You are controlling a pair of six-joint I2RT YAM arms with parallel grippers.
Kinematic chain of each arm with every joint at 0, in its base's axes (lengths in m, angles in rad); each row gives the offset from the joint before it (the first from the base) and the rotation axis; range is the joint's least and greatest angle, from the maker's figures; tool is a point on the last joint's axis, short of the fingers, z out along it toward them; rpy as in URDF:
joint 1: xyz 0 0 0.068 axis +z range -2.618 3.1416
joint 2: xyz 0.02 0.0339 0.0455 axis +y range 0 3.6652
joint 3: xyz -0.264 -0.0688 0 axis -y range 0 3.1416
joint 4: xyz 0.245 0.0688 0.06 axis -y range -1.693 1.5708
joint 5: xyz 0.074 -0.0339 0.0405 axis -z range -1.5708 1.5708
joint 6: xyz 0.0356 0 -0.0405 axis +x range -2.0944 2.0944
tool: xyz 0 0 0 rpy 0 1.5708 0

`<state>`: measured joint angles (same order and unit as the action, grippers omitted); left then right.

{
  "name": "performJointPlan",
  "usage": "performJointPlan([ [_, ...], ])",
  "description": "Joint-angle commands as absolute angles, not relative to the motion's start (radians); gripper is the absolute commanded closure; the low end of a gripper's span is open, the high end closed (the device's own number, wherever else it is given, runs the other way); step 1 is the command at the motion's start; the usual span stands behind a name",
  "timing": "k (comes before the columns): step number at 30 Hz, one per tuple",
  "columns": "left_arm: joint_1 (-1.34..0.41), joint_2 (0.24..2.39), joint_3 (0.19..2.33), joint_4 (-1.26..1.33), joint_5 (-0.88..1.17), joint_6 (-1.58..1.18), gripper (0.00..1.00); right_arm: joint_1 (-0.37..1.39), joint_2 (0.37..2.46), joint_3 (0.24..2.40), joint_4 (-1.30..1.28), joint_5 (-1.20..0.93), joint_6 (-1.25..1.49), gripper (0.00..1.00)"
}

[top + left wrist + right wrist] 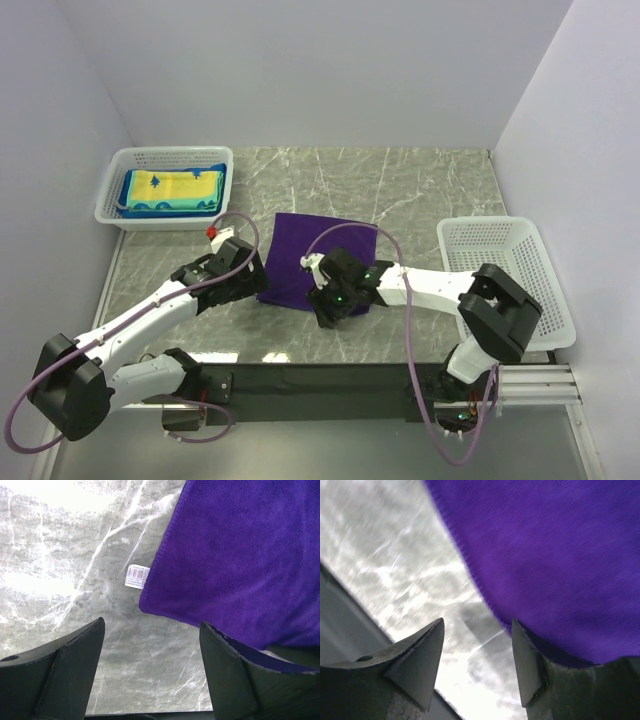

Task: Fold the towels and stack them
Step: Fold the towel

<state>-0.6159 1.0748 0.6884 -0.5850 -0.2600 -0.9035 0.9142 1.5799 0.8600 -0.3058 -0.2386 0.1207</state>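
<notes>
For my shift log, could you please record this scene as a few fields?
Centre: purple towel
Left gripper: open, at the towel's corner by the tag
Right gripper: open, at the towel's near edge
Left basket: yellow towel on top
Right basket: white mesh, far right

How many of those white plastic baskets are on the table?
2. The left basket sits far left on the table, holding folded towels; the right basket stands at the right edge. No others seem hidden.
</notes>
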Motion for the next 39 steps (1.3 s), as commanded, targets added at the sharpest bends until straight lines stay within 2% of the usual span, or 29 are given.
performJointPlan([
  [1,-0.617,1.060,0.678,-0.565,-0.253,-0.910,0.19,0.942,1.519,0.839,-0.336,-0.250,0.153,0.38],
  [4,-0.618,1.068,0.680,-0.558,-0.235,-0.919,0.21,0.948,1.506,0.804,-0.342,-0.247,0.184,0.41],
  [6,-0.620,1.071,0.687,-0.558,-0.226,-0.922,0.22,0.950,1.476,0.785,-0.334,-0.259,0.213,0.50],
  [10,-0.626,1.074,0.718,-0.566,-0.216,-0.927,0.28,0.950,1.381,0.750,-0.324,-0.203,0.268,0.60],
  [13,-0.637,1.091,0.755,-0.554,-0.190,-0.927,0.33,0.939,1.283,0.759,-0.333,-0.041,0.349,0.62],
  [17,-0.652,1.147,0.796,-0.516,-0.163,-0.923,0.43,0.859,1.198,0.773,-0.339,0.063,0.438,0.62],
  [21,-0.657,1.254,0.801,-0.468,-0.147,-0.920,0.54,0.694,1.204,0.738,-0.267,0.003,0.511,0.62],
  [25,-0.657,1.330,0.769,-0.407,-0.147,-0.931,0.63,0.647,1.264,0.674,-0.189,-0.086,0.561,0.62],
  [32,-0.657,1.425,0.703,-0.350,-0.147,-0.957,0.67,0.634,1.341,0.568,-0.087,-0.159,0.606,0.65],
  [37,-0.657,1.413,0.655,-0.347,-0.146,-0.992,0.69,0.632,1.322,0.520,-0.092,-0.183,0.614,0.79],
  [39,-0.657,1.393,0.637,-0.351,-0.147,-1.005,0.69,0.630,1.316,0.515,-0.116,-0.178,0.615,0.81],
])
